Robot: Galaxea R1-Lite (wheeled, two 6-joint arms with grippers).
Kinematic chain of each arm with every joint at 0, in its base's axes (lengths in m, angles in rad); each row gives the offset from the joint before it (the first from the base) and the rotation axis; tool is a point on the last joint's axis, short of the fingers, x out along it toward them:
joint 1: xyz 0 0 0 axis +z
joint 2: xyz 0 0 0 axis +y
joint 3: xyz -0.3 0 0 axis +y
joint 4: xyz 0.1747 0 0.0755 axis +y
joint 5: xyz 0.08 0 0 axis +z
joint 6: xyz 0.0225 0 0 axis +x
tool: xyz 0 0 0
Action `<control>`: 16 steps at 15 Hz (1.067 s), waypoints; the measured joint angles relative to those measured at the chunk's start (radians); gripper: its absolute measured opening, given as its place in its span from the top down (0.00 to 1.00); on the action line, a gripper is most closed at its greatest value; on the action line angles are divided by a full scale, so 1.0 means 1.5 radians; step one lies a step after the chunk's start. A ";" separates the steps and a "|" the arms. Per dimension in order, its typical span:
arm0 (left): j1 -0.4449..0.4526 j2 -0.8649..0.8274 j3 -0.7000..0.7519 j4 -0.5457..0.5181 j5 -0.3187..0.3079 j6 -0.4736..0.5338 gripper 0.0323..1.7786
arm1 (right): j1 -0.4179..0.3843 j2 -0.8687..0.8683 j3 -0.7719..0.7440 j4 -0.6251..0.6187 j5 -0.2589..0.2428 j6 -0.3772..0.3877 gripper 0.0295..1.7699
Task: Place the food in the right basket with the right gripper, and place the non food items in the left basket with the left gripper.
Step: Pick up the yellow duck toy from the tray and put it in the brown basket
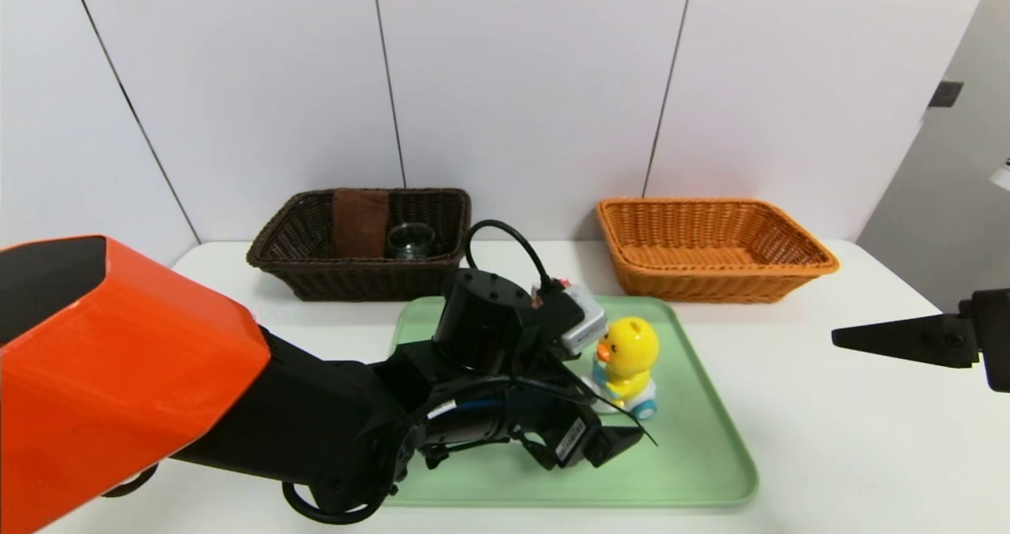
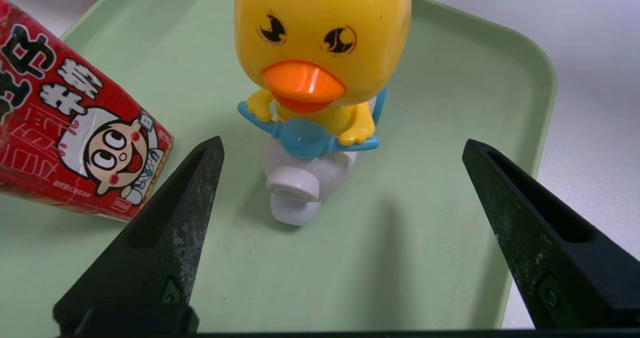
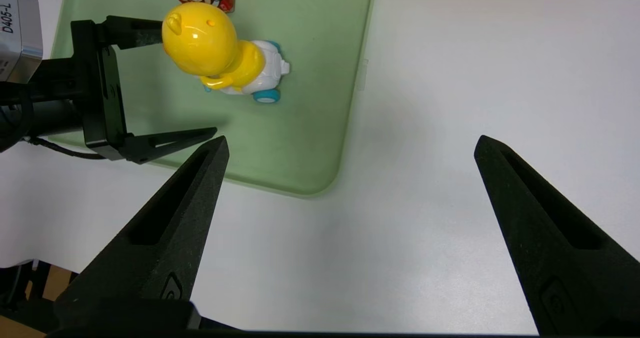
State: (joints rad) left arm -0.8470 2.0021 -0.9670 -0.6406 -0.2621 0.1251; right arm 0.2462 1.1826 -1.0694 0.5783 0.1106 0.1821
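Note:
A yellow duck toy (image 1: 627, 364) stands upright on the green tray (image 1: 694, 439). My left gripper (image 2: 342, 142) is open low over the tray, its fingertips (image 2: 200, 178) just short of the duck (image 2: 320, 78) and touching nothing. The red carton, the food (image 2: 75, 123), lies beside the duck; my left arm hides it in the head view. The brown towel (image 1: 360, 222) and the glass cup (image 1: 410, 240) sit inside the dark left basket (image 1: 359, 278). The orange right basket (image 1: 714, 278) is empty. My right gripper (image 3: 351, 138) hangs open over bare table to the right of the tray.
Both baskets stand at the back of the white table (image 1: 828, 439), against the wall. The tray lies in the middle near the front edge. My left arm's orange shell (image 1: 118, 360) fills the near left.

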 joint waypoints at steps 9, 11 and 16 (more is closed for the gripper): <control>0.000 0.031 -0.049 0.002 0.001 -0.001 0.05 | 0.000 -0.003 -0.001 0.001 0.001 0.001 0.04; 0.000 0.042 -0.065 0.003 0.001 -0.002 0.05 | 0.000 -0.003 -0.002 0.001 -0.001 0.001 0.04; 0.000 0.060 -0.091 0.002 -0.001 -0.005 0.05 | 0.000 -0.004 0.000 0.001 -0.001 0.001 0.04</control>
State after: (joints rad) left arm -0.8470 2.0921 -1.1030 -0.6374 -0.2630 0.1179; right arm 0.2466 1.1770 -1.0698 0.5802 0.1096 0.1836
